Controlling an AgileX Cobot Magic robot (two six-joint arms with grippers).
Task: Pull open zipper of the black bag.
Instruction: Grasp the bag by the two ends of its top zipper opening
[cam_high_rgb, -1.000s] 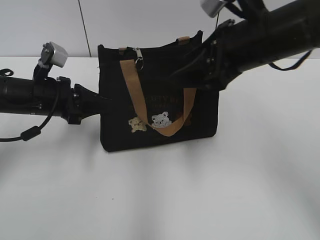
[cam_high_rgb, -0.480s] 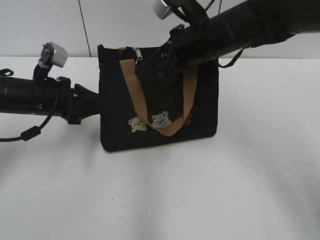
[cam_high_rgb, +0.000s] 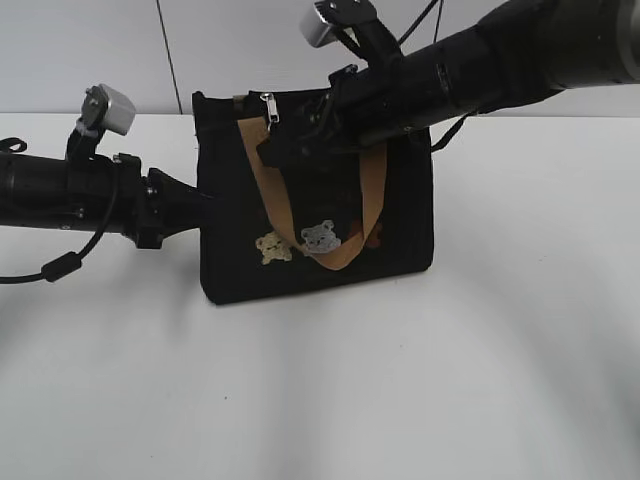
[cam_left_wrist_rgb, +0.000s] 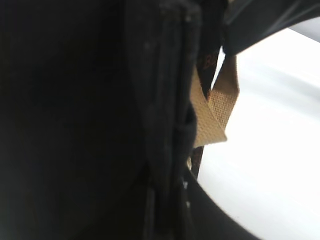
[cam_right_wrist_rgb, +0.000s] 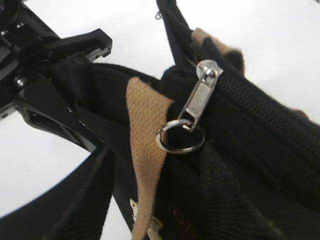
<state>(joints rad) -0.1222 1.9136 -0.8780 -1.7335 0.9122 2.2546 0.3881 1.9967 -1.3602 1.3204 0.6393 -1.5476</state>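
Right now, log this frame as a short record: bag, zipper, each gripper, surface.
bag: black bag upright on white table, tan handles draped down its front
zipper: pull tab with ring hangs at the top edge, track looks closed, nothing grips it
left gripper: shut on the bag's left side
right gripper: open, close beside the pull tab
patches: small bear patches on the front

Exterior view: even, diffuse light; the white table (cam_high_rgb: 320, 390) is bright, with soft, faint shadows under the bag (cam_high_rgb: 315, 195). Left wrist view: dark fabric fills the frame, badly out of focus; table overexposed. Right wrist view: zipper (cam_right_wrist_rgb: 192, 112) sharp, foreground blurred, table washed out.
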